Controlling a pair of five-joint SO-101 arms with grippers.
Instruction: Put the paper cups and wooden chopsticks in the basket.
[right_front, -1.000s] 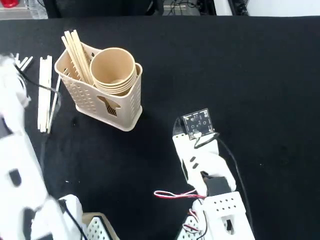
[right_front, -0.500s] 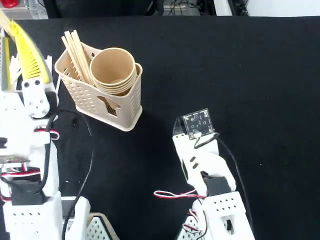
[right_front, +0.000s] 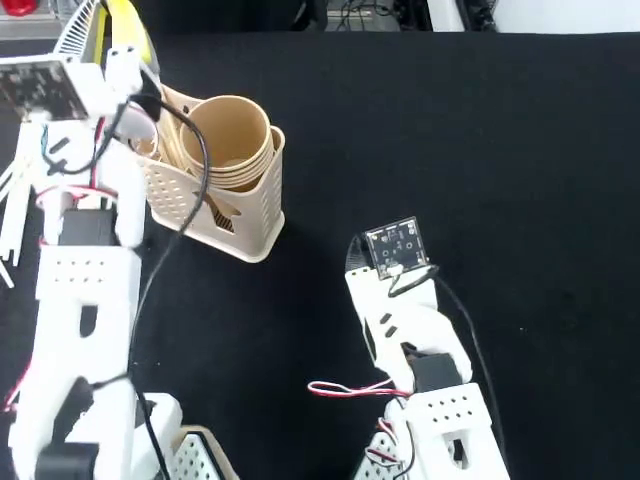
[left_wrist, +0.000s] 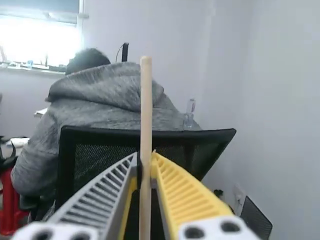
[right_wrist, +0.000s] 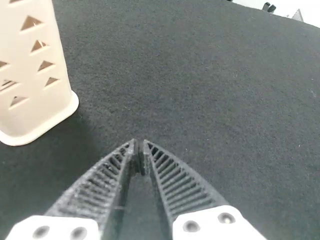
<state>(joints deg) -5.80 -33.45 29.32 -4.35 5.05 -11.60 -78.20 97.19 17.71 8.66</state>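
Near the basket, left pincer grips chopstick

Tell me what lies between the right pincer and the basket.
Only bare black table. The right wrist view shows the right pincer, shut, apart from the basket, with nothing lying on the stretch between them.

High cam: fixed, overhead, wide on the table. L wrist cam: sights along left gripper w/ its chopstick, aimed off-table at a wall. R wrist cam: low, close over table, facing basket; shares basket + table w/ high cam.
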